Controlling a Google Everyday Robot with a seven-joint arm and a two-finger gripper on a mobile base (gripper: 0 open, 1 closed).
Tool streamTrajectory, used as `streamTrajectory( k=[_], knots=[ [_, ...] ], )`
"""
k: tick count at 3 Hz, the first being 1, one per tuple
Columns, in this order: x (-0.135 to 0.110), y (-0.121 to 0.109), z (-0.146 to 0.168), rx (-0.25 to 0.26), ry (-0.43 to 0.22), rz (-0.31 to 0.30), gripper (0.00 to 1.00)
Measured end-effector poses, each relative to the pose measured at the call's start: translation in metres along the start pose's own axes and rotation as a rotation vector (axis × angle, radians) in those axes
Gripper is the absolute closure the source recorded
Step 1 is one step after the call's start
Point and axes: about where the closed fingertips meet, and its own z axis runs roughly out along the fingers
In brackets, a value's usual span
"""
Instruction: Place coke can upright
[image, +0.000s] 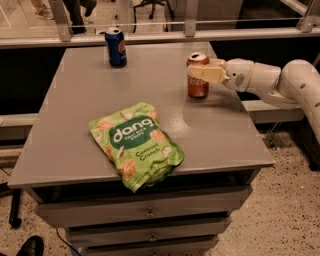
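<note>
Camera view, read left to right. Blue Pepsi can (115, 47) stood upright, well apart from the gripper, out beyond its fingertips toward the far edge of the table (225, 140). Green chip bag (136, 145) lay flat, also clear of the gripper, on the near side and overhanging the front edge. Coke can (198, 90) sat within the gripper (197, 75), upright, silver top up; its base looked to be on the tabletop or just above it, could not tell which. One cream finger (207, 74) crossed the can's upper half, and the gripper was opening around the can, from the side. White arm (280, 82) reached in level from the right. Judgement: placing nearly done, release just begun. To do it well: confirm the base rests flat while letting go, spread the fingers evenly so neither drags the can over, then draw straight back along the arm's line, no lift or twist. Nothing stood near enough to the gripper to obstruct that retreat.
</note>
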Motion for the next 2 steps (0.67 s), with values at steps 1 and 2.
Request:
streamTrajectory(
  k=[1, 2],
  knots=[
    [0.0079, -0.004, -0.005, -0.004, -0.018, 0.031, 0.59],
    [0.0081, -0.0042, -0.006, -0.004, -0.02, 0.036, 0.36]
  ],
)
